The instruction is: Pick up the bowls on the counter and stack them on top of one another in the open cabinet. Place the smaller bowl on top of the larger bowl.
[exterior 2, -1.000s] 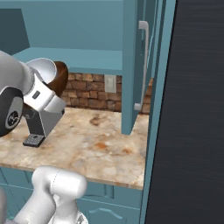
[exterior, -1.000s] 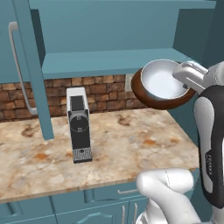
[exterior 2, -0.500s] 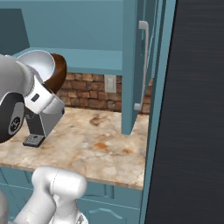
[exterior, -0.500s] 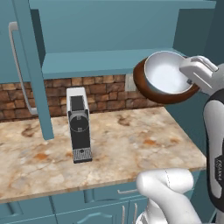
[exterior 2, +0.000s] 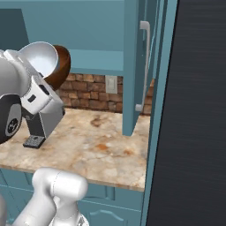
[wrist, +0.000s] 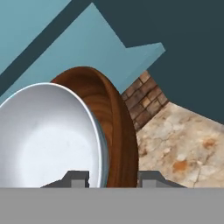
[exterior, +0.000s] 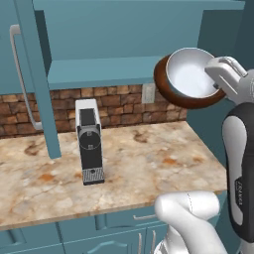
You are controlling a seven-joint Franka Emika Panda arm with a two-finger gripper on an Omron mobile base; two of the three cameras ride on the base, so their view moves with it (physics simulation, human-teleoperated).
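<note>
In the left base view, the smaller white bowl [exterior: 191,77] is seen nested inside the larger brown bowl [exterior: 171,90], both tilted steeply and carried in the air at about two o'clock, level with the front edge of the open cabinet's shelf [exterior: 104,72] and above the right end of the worktop [exterior: 149,158]; a coffee machine [exterior: 89,141] stands on the worktop near the centre. In the right base view, the pair is held at about ten o'clock, above the arm's wrist, with the open cabinet door [exterior 2: 132,66] at twelve o'clock. In the hand view, the tool [wrist: 111,179] is closed partway on the rims of both bowls, one fingertip [wrist: 74,179] inside the white bowl and the other outside the brown one. Both bowls are judged rigid and smooth; the glossy white one is likely slippery and breakable, and could slide out of the tilted brown bowl. A rim pinch across both walls seems the sensible hold, levelled before being set on the shelf.
</note>
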